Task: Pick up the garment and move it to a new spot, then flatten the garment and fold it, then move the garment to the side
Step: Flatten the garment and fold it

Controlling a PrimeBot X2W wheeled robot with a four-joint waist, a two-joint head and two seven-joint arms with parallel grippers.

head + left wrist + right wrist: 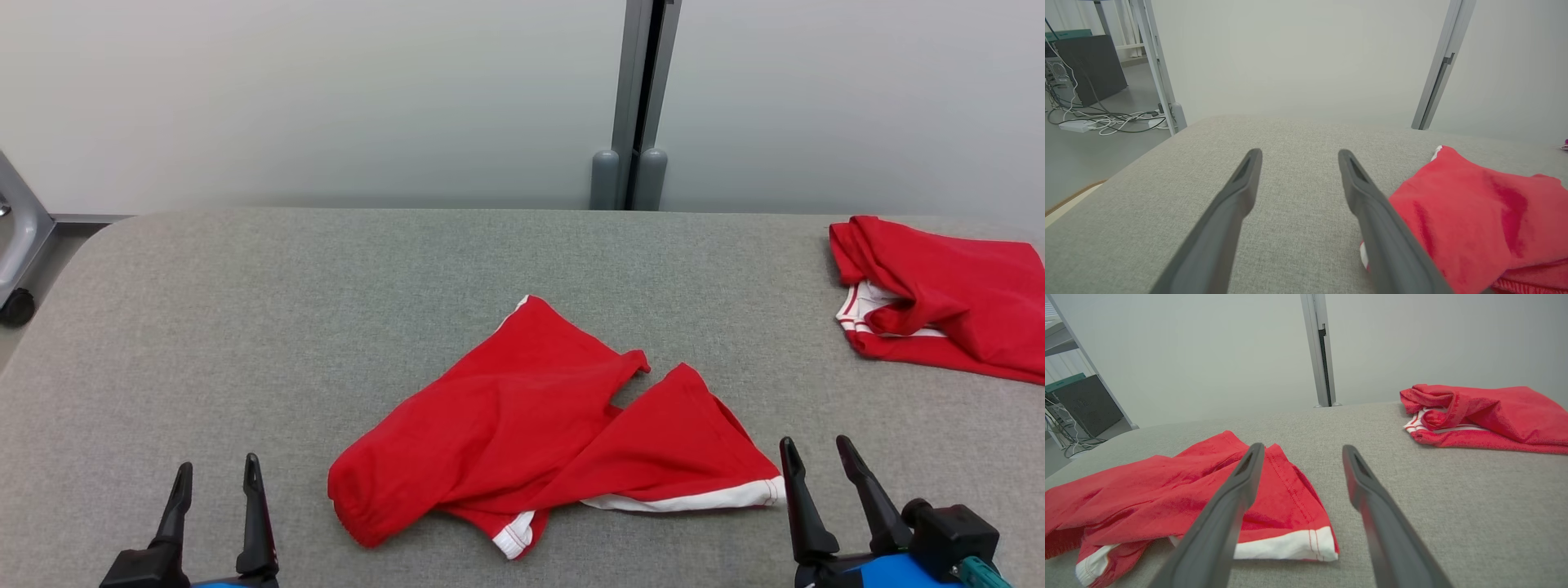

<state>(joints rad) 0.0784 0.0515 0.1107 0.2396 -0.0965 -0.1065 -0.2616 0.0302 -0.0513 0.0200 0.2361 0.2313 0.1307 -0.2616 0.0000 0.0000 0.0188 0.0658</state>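
A pair of red shorts with white hem bands [539, 425] lies rumpled near the middle front of the grey padded table [269, 327]. The same shorts [1180, 498] spread to the left of my right fingers, and their edge [1474, 220] lies to the right of my left fingers. My left gripper [216, 472] is open at the lower left, well clear of the cloth. My right gripper [816, 453] is open at the lower right, just beside the white hem. Neither holds anything.
A second red garment with white trim [939, 298], roughly folded, sits at the table's far right edge. A grey post [637, 106] stands behind the table against a pale wall. Cables and dark equipment [1086, 81] lie on the floor to the left.
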